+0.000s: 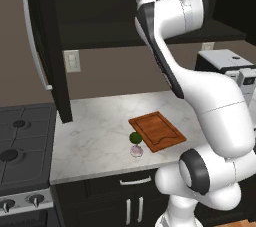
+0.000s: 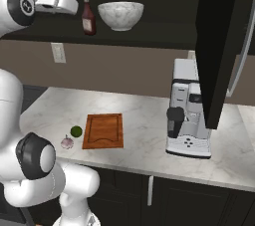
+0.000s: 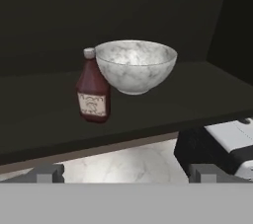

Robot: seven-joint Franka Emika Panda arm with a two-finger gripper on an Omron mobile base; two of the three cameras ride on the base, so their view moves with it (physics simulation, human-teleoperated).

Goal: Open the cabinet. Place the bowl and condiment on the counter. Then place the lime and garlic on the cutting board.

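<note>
The black wall cabinet stands open, both doors swung out. On its shelf sit the white marbled bowl and, just to its left, the dark-red condiment. My gripper hangs in front of the shelf, a little short of both, open and holding nothing. Down on the marble counter the green lime and the pale garlic lie just off the left edge of the wooden cutting board, which is bare.
A coffee machine stands on the counter to the right, under the open right door. The black gas stove lies left of the counter. A wall outlet sits above the counter's back edge.
</note>
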